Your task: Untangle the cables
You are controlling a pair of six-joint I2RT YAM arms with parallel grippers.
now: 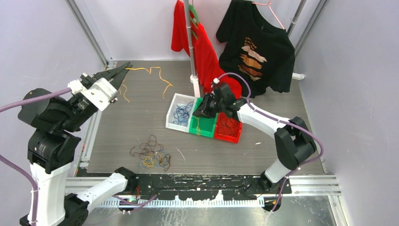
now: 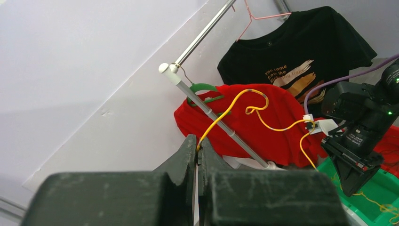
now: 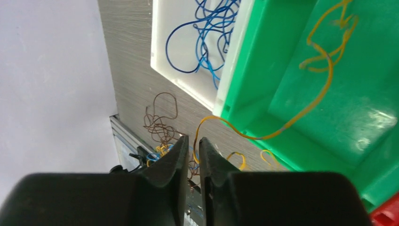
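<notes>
My left gripper (image 1: pixel 124 68) is raised at the back left, shut on one end of a long yellow cable (image 1: pixel 155 70). In the left wrist view the cable (image 2: pixel 254 96) loops away from the shut tips (image 2: pixel 197 141). My right gripper (image 1: pixel 197 114) hovers over the green bin (image 1: pixel 201 133). Its jaws (image 3: pixel 193 140) stand a little apart, and a second yellow cable (image 3: pixel 301 110) runs from the green bin (image 3: pixel 263 70) over the rim and between them. A tangled pile of brown, yellow and blue cables (image 1: pixel 150 155) lies at the front and also shows in the right wrist view (image 3: pixel 160 125).
A white bin (image 1: pixel 171 115) holds blue cables (image 3: pixel 211 28); a red bin (image 1: pixel 228 137) holds dark cables. A clothes rack pole (image 1: pixel 190 47) stands behind the bins with a red shirt (image 1: pixel 207 56) and a black shirt (image 1: pixel 256 47).
</notes>
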